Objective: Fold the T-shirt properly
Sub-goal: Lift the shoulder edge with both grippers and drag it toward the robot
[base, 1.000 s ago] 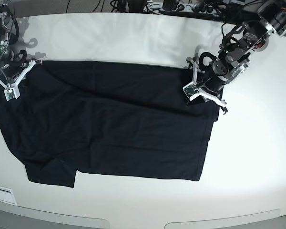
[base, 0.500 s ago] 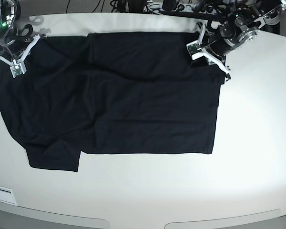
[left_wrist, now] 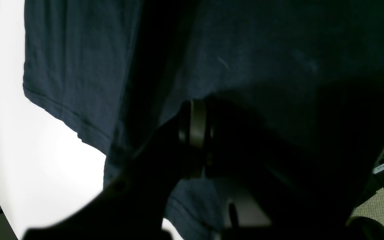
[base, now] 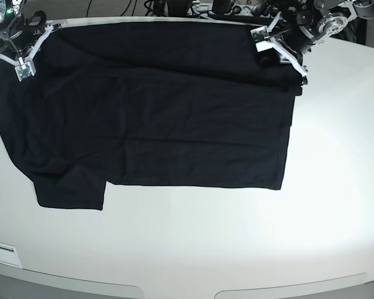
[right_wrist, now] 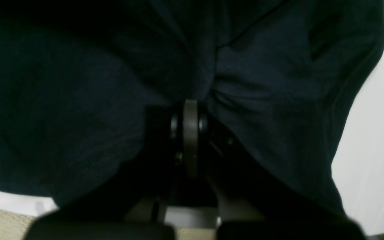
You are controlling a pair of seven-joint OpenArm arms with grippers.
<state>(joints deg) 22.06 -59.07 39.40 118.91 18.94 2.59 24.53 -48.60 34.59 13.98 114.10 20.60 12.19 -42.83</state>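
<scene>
At the white table's point(base: 336, 187) far edge, both arms' fingers point(right_wrist: 190, 133) pinch the T-shirt point(base: 162, 112).

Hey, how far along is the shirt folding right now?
Early. The T-shirt hangs spread out from the grippers, with no finished fold visible. In hand: the left gripper and right gripper pinch its far edge, both shut. The folds themselves remain.

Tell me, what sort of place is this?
Probably a robotics lab or test bench. Two robot arms work at a plain white table, the left hand and right hand each pinching a black T-shirt, with cables tangled behind the table.
</scene>
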